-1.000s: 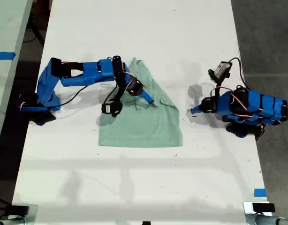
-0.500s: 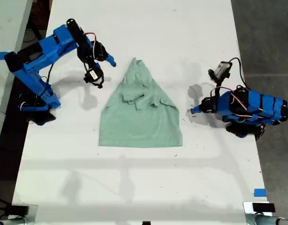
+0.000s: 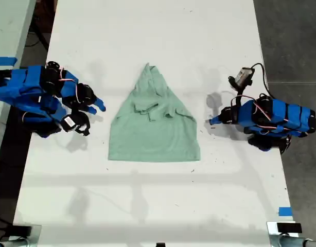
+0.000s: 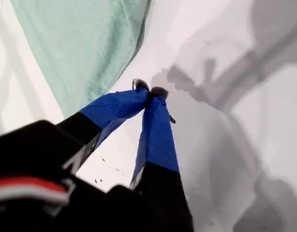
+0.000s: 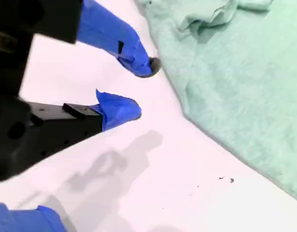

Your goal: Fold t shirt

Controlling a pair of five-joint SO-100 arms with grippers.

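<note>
the t shirt (image 3: 154,126) lies half-folded (both sleeves in) — my first end effector (image 4: 149,92) pinched together, my second end effector (image 5: 139,87) apart.

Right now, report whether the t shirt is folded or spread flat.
Partly folded: the t shirt has its sleeves turned inward into a tapered shape, its lower half flat.

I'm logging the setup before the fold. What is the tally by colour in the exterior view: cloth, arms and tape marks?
Mint-green t shirt: 1
Blue arms: 2, the arm at the exterior view's right and the arm at its left
Blue tape marks: 2, the lower tape mark and the upper tape mark
Total: 5
</note>
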